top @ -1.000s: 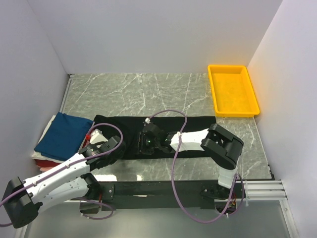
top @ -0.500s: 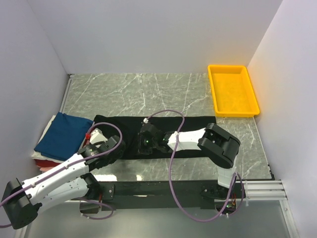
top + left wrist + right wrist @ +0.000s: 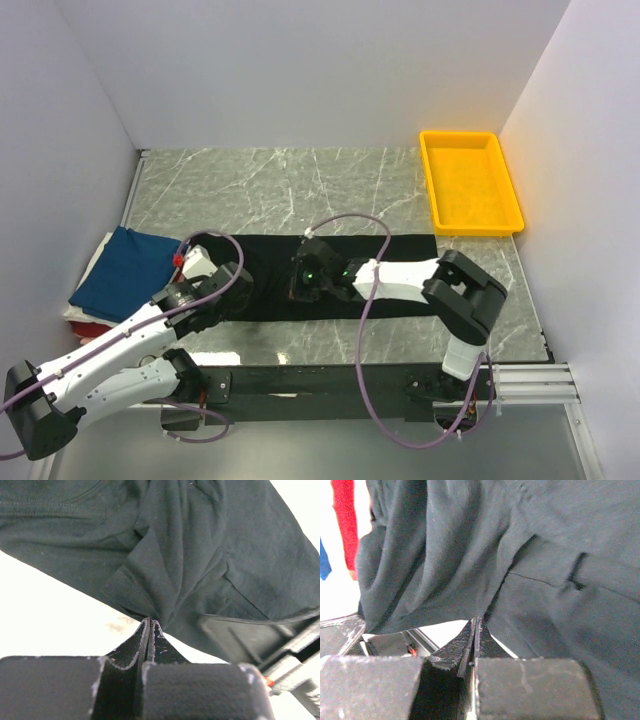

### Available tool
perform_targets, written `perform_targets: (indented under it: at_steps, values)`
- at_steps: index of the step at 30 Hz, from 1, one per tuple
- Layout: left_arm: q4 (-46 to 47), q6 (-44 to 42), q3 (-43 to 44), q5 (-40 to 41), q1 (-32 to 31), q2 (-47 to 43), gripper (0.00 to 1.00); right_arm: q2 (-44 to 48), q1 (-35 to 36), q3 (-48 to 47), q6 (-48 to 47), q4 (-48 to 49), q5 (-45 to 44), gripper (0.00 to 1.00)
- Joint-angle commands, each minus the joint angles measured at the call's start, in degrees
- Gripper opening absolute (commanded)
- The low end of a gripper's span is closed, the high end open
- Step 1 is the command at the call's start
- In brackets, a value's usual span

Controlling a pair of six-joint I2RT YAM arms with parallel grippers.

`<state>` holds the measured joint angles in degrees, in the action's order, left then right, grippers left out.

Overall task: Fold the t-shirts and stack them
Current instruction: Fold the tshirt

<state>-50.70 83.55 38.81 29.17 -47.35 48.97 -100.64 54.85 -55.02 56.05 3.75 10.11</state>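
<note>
The black t-shirt (image 3: 268,275) lies as a long dark band across the counter (image 3: 300,185), nearer the near edge than the far one, running from close to the left edge to well short of the right edge. It is rumpled where I grip it and flatter toward its right end.

At the counter's left edge, just beside the shirt's left end, sits a folded pile. The navy-blue t-shirt (image 3: 125,272) is on top, and the red t-shirt (image 3: 82,323) shows as a strip beneath it at the near side.

My left pincer (image 3: 222,285) is held up over the shirt's left end. In the left wrist view my left pincer (image 3: 150,625) has its two fingertips pressed tight together, with a ridge of black cloth pinched right at the tips, near a stitched hem. Pale counter shows to the left of that fold.

My right pincer (image 3: 306,280) is down on the middle of the band, well apart from the left one. In the right wrist view it is clenched too (image 3: 476,622), tips meeting on a bunched fold of the same black cloth, with gathered creases running up and away to the left.

The yellow tray (image 3: 470,185) stands at the far right corner, apart from the shirt.
</note>
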Motion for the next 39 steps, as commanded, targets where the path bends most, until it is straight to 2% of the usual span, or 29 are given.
perform_targets:
  at_steps: [1, 7, 8, 9, 11, 19, 28, 39]
  values:
    - [-2.3, -4.35, 4.78, 1.42, -0.28, 1.39, 0.01, 4.74, -1.76, 1.5, -1.38, -0.5, -0.45, 0.0]
    - [-3.27, -8.3, 7.6, 0.81, -0.28, 3.76, 0.01, 5.2, -1.76, 2.47, -1.65, 0.47, 1.22, 0.0]
    - [-3.44, -8.4, 8.12, 0.63, -0.28, 4.02, 0.01, 4.67, -1.59, 2.29, -1.65, 0.64, 1.84, 0.06]
    - [-3.53, -8.58, 8.21, 0.54, -0.28, 4.38, 0.01, 4.32, -1.07, 1.86, -1.56, 0.82, 2.02, 0.17]
    - [-3.62, -8.84, 8.04, 0.36, -0.28, 4.73, 0.01, 3.09, -0.45, 1.33, -1.12, 1.44, 2.46, 0.25]
    - [-2.3, -8.67, 6.63, -0.78, -0.28, 3.94, 0.01, -0.78, 1.31, 0.27, 1.86, 4.76, 4.39, 0.42]
    - [-1.07, -8.58, 5.32, -1.66, -0.28, 4.21, 0.01, -3.59, 1.58, 3.26, 6.61, 12.68, 5.54, 0.44]
    - [-0.46, -8.75, 5.4, -1.92, -0.28, 4.47, 0.01, -5.88, 1.84, 3.87, 7.23, 13.13, 5.27, 0.44]
